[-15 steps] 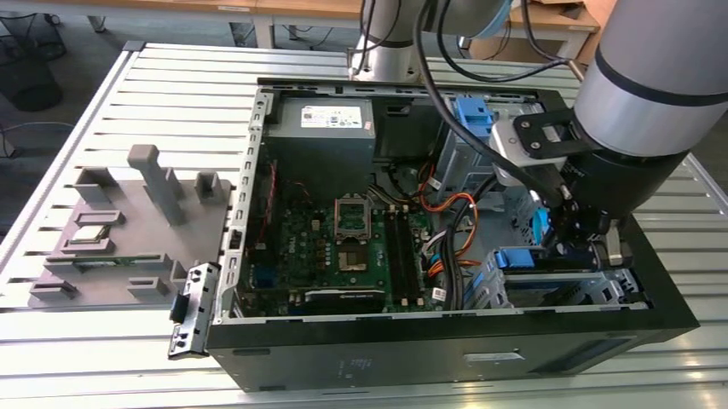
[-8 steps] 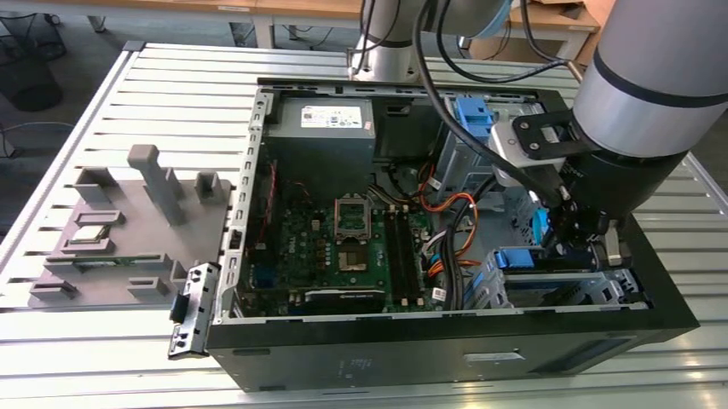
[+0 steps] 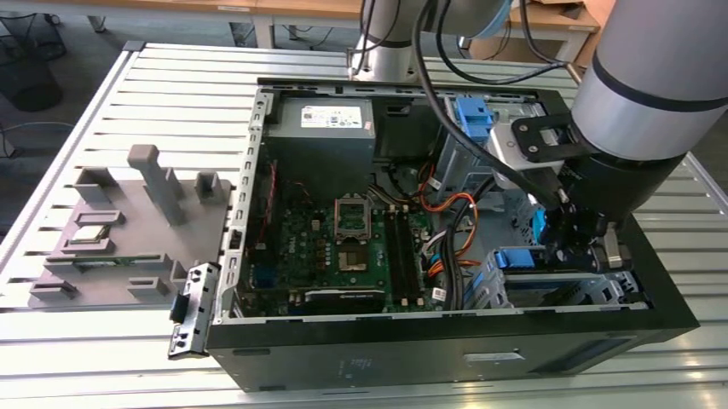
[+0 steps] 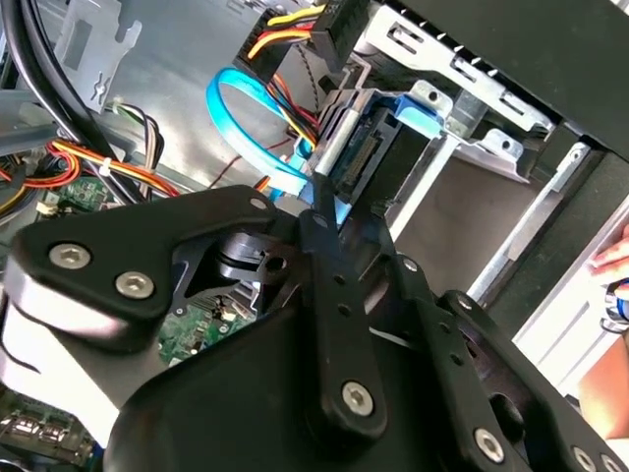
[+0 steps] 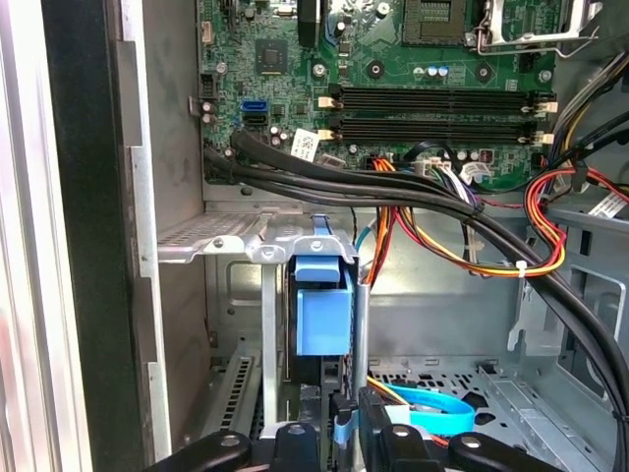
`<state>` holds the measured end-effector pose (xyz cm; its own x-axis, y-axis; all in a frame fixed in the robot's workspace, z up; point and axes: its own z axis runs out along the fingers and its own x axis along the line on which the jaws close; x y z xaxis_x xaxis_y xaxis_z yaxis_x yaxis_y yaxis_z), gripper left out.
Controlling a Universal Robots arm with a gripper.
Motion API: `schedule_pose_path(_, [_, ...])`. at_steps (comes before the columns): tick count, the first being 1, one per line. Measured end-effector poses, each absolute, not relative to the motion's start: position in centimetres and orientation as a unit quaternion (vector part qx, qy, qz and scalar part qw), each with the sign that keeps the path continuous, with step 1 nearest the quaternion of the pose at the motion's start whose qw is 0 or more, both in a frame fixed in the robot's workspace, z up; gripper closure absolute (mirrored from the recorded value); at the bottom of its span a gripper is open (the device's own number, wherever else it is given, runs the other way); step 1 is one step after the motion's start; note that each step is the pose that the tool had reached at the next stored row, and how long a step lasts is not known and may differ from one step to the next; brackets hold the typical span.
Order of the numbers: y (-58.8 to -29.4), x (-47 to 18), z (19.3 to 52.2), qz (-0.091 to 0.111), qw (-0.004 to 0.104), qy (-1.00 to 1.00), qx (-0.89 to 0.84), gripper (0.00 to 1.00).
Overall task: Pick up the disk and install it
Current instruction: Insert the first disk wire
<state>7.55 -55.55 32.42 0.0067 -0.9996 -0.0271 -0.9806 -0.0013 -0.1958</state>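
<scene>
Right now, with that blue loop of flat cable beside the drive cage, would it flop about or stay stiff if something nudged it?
Probably floppy: the blue cable curls in a free loop by the disk, so it should bend aside and spring back. It looks thin and light. One end seems to run toward the disk's connector, so a hard shove might tug the plug; I can't tell how firmly it sits.

A flat green circuit board (image 5: 432,108) is showing black slots. A bundle of red, orange and yellow wires (image 5: 550,211) is glowing beside thick black cables (image 5: 393,192). The disk's blue plastic bracket (image 5: 322,310) is contrasting with the silver metal cage (image 5: 246,241).
</scene>
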Motion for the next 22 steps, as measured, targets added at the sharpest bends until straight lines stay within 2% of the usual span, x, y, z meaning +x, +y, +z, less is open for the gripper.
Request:
schedule_pose_path(6, [-55.6,7.6,33.2,-0.06,0.079,0.702,-0.705,0.7])
schedule_pose_path(18, [-55.5,7.6,37.4,-0.06,0.079,0.703,-0.704,0.7])
schedule_pose_path(22, [-55.5,7.6,37.5,-0.06,0.079,0.704,-0.704,0.7])
